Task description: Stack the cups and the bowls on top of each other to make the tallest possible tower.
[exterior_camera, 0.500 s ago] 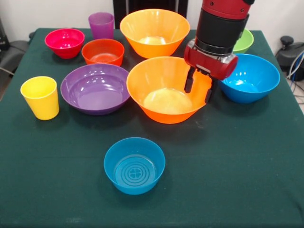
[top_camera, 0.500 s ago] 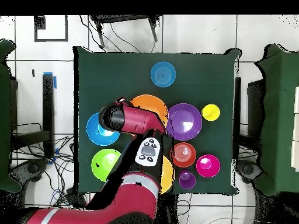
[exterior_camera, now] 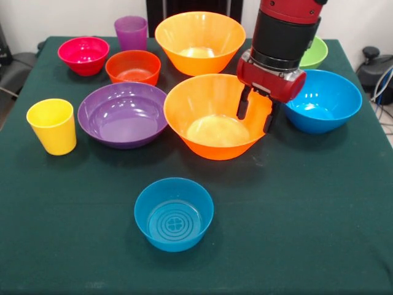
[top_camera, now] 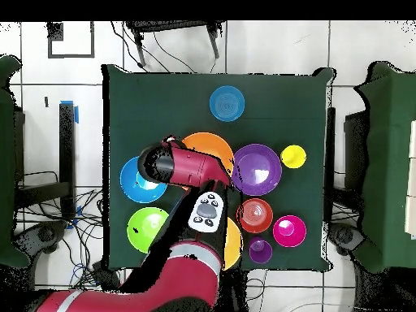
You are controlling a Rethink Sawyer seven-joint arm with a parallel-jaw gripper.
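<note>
My gripper [exterior_camera: 256,112] hangs open astride the right rim of the near large orange bowl [exterior_camera: 209,123], one finger [exterior_camera: 243,104] inside the bowl and one outside. In the overhead view the arm's wrist [top_camera: 162,162] covers the gripper beside that bowl [top_camera: 207,146]. The second large orange bowl [exterior_camera: 199,40] stands behind. The wide purple bowl [exterior_camera: 123,114], orange-red bowl [exterior_camera: 132,66], pink-red bowl [exterior_camera: 83,54], blue bowl [exterior_camera: 325,98], green bowl [exterior_camera: 316,54] and teal bowl [exterior_camera: 174,213] stand singly. The yellow cup [exterior_camera: 52,126] and purple cup [exterior_camera: 131,32] are upright. Nothing is stacked.
The dark green table [exterior_camera: 319,215] carries everything. The blue bowl sits close to the gripper. Cables and chairs lie on the floor around the table [top_camera: 122,97].
My gripper has stayed in place at the orange bowl's rim. The bowls and cups have not visibly moved.
</note>
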